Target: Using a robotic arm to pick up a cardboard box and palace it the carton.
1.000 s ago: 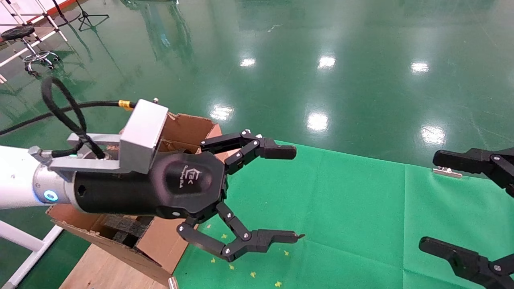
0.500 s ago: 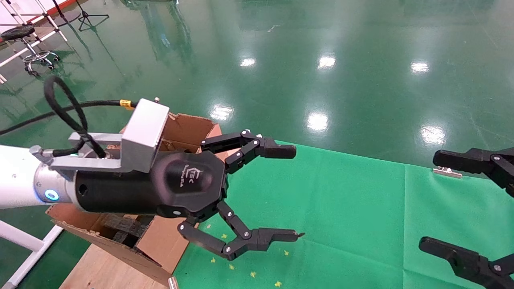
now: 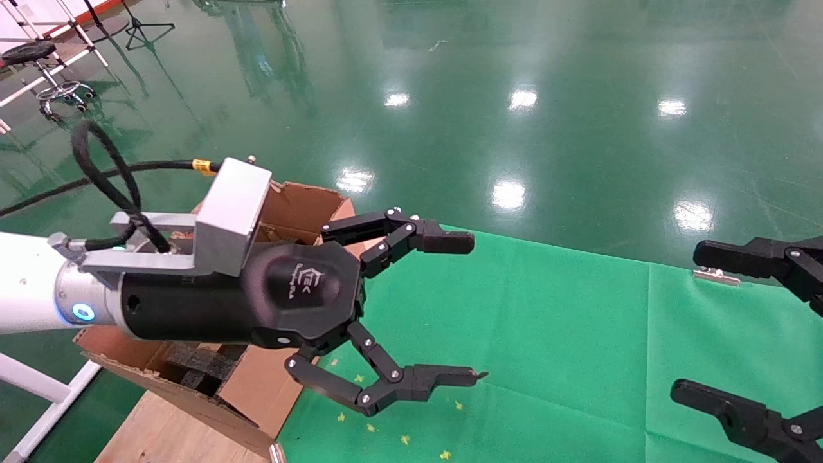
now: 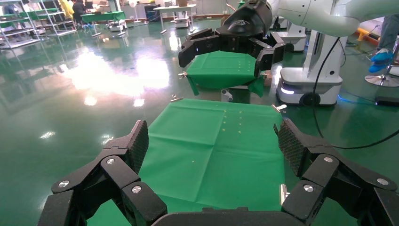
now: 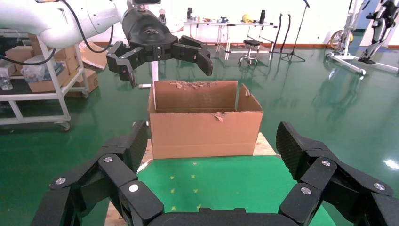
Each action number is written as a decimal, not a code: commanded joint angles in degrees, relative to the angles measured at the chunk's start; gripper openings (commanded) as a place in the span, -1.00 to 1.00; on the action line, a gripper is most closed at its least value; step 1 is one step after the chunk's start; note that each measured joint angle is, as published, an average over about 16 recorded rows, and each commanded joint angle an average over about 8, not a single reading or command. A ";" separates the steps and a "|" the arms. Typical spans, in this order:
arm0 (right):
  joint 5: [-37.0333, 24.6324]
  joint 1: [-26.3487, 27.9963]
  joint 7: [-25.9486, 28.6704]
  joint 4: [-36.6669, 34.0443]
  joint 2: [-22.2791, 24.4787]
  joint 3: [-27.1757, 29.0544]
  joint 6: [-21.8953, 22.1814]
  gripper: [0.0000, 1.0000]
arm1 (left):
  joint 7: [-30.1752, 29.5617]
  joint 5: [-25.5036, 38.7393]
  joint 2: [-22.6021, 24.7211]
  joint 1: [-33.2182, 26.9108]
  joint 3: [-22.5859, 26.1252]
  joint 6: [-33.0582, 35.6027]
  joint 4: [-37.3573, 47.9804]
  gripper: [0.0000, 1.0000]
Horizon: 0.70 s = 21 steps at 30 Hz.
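On my far left the robotic arm [image 3: 32, 296] reaches in over the carton [image 3: 289, 206], its silver block and black cable riding on the wrist. The carton sits at the left edge of the green cloth [image 3: 546, 334], ragged flaps up, with black foam blocks [image 3: 199, 366] showing inside; from the right wrist camera I see its long side facing me, standing on a wooden board [image 5: 263, 146]. I can find the cardboard box in my head and right wrist views.

The left gripper [image 3: 472, 308] hangs above the cloth just past the carton's near end, jaws spread wide and holding nothing. My left wrist camera shows both finger pads [image 4: 139, 143] well apart with bare green cloth between them.

Near the carton the cloth is speckled with a few yellow bits [image 3: 405, 440]. At the right edge my right gripper [image 3: 688, 321] hovers over the cloth, jaws also wide and holding nothing.
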 commanded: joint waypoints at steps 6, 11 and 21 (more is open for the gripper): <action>0.00 0.00 0.00 0.00 0.00 0.00 0.00 1.00 | 0.00 0.03 0.00 -0.02 0.03 0.00 0.03 1.00; -0.01 0.00 0.00 0.00 0.00 0.00 0.00 1.00 | 0.00 0.04 0.00 -0.04 0.03 0.00 0.03 1.00; -0.02 0.00 0.00 0.00 0.00 0.00 0.00 1.00 | 0.00 0.05 0.00 -0.04 0.04 0.00 0.03 1.00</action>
